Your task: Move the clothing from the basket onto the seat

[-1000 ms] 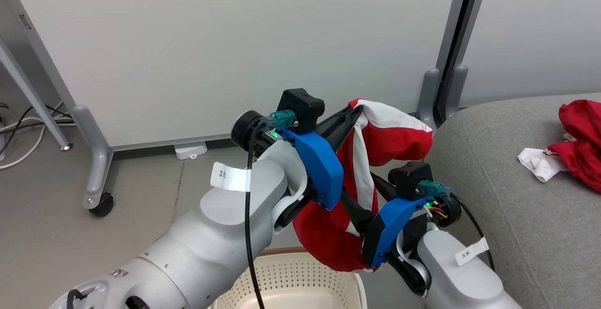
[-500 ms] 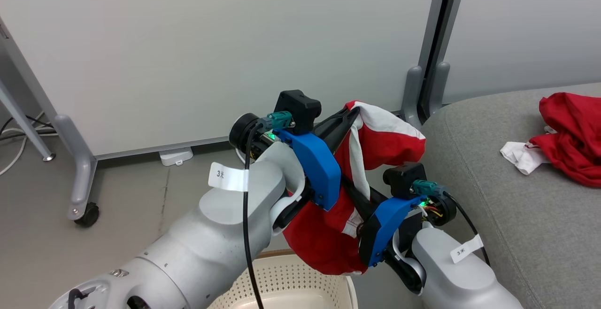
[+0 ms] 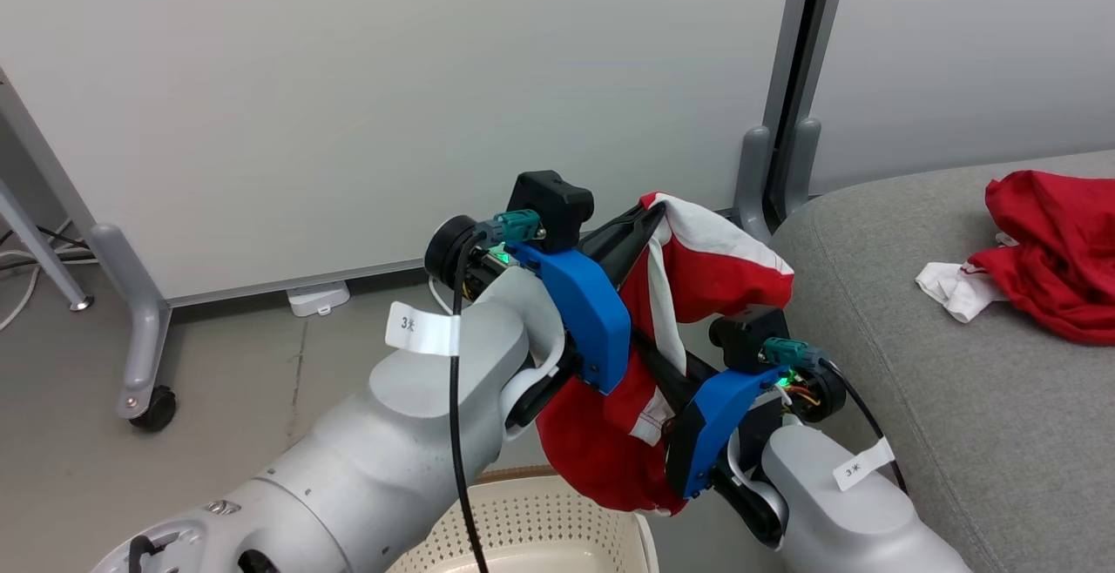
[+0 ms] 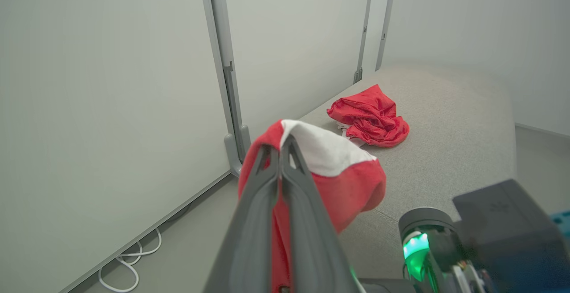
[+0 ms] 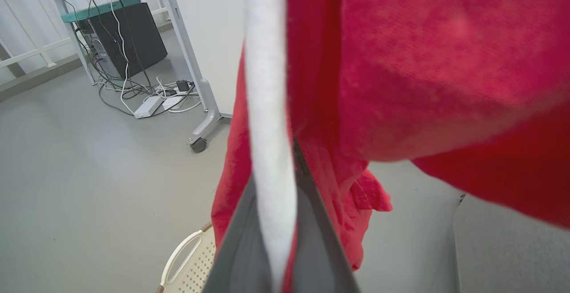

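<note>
lifting the red garment [image 3: 723, 268] clear of the basket [image 3: 557, 512] at the head view's bottom edge, i have the left gripper [image 3: 646, 218] clamped on its top fold. left wrist view: the seat [image 4: 454, 119] lies upper right, another garment [image 4: 369, 117] on it. right wrist view: the right gripper [image 5: 289, 168], open a second ago, now pinches the white stripe [image 5: 267, 106].

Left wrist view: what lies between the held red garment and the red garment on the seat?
Bare grey seat fabric lies between the held garment and the crumpled garment, as the left wrist view shows.
</note>
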